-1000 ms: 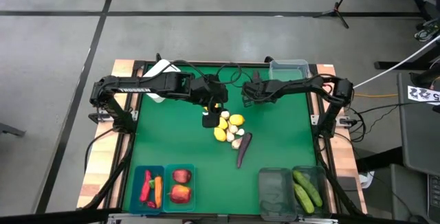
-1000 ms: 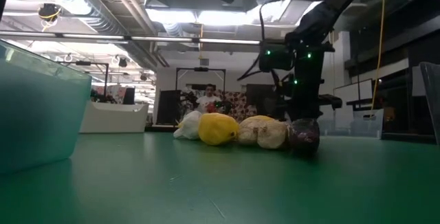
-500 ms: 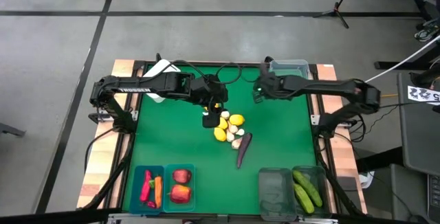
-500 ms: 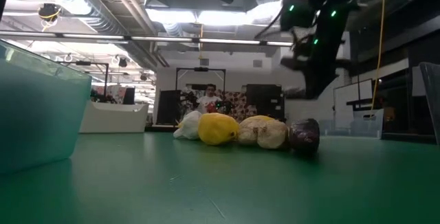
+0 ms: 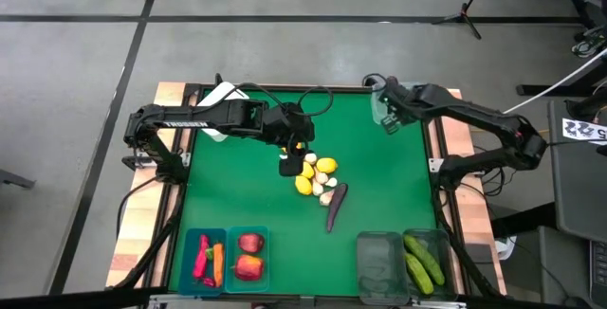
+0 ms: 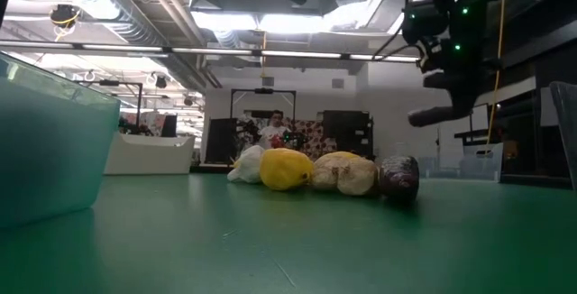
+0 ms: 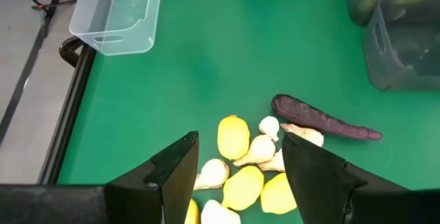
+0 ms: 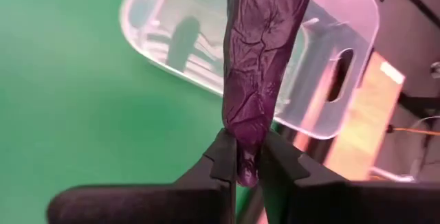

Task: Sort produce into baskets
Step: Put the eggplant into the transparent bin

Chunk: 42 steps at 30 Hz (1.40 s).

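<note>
My right gripper (image 5: pixel 387 117) is shut on a dark purple eggplant (image 8: pixel 265 38) over the near edge of the clear plastic tub (image 5: pixel 402 92) at the table's far right; the tub also shows in the right wrist view (image 8: pixel 172 28). My left gripper (image 5: pixel 288 164) is open high above the edge of a pile of yellow lemons (image 5: pixel 318 172) and white garlic bulbs (image 5: pixel 325 193) at mid-table. A second eggplant (image 5: pixel 335 207) lies flat beside the pile. My right gripper pinches one end of the eggplant (image 8: pixel 245 157) between its two fingers. The eggplant sticks out sideways from the fingertips, across the fingers, and is lifted clear above the tub's rim (image 8: pixel 206 73).
Two teal bins (image 5: pixel 226 258) at the near left hold red peppers, a carrot and apples. Two dark-tinted bins (image 5: pixel 377 263) stand at the near right, one with cucumbers (image 5: pixel 423 260). A white box (image 5: pixel 217 99) sits at the far left, partly under my left arm.
My right gripper has gone up and toward the table's far right corner with the eggplant, from beside the pile to over the clear tub. The eggplant stays held and clear of the table.
</note>
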Available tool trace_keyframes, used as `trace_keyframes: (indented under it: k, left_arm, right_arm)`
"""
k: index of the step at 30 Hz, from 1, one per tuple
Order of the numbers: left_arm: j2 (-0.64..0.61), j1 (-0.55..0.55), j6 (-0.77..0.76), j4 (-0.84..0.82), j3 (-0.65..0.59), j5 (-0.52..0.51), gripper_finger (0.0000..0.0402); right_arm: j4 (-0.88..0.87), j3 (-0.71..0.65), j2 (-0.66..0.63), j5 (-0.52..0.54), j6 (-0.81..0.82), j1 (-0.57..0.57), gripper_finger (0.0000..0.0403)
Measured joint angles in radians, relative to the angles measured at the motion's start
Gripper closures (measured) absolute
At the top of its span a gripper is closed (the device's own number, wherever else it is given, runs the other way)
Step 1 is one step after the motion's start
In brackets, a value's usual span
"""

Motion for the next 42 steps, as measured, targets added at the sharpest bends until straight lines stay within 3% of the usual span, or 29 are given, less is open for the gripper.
trace_keyframes:
  k: [4, 7, 16, 21, 34, 42]
  left_arm:
    - [0.0, 0.0, 0.001, 0.0, 0.0, 0.0, 0.0196]
    - [0.0, 0.0, 0.019, 0.0, 0.0, 0.0, 0.0196]
    - [0.0, 0.0, 0.042, -0.001, 0.0, 0.0, 0.0196]
    - [0.0, 0.0, 0.045, -0.001, 0.0, 0.0, 0.0196]
    - [0.0, 0.0, 0.05, -0.002, 0.0, 0.0, 0.0196]
    - [0.0, 0.0, 0.05, -0.002, 0.0, 0.0, 0.0196]
  right_arm:
    - [-0.048, 0.0, 0.001, 0.0, -0.185, -0.058, 0.0367]
    - [-0.081, 0.0, 0.002, 0.066, -0.281, -0.086, 0.0367]
    - [-0.053, 0.0, 0.051, 0.099, -0.518, -0.094, 0.0366]
    - [-0.053, 0.0, 0.11, 0.177, -0.562, -0.095, 0.0366]
    - [-0.031, 0.0, 0.212, 0.195, -0.703, -0.094, 0.0363]
    - [0.043, 0.0, 0.212, 0.182, -0.738, -0.094, 0.0304]
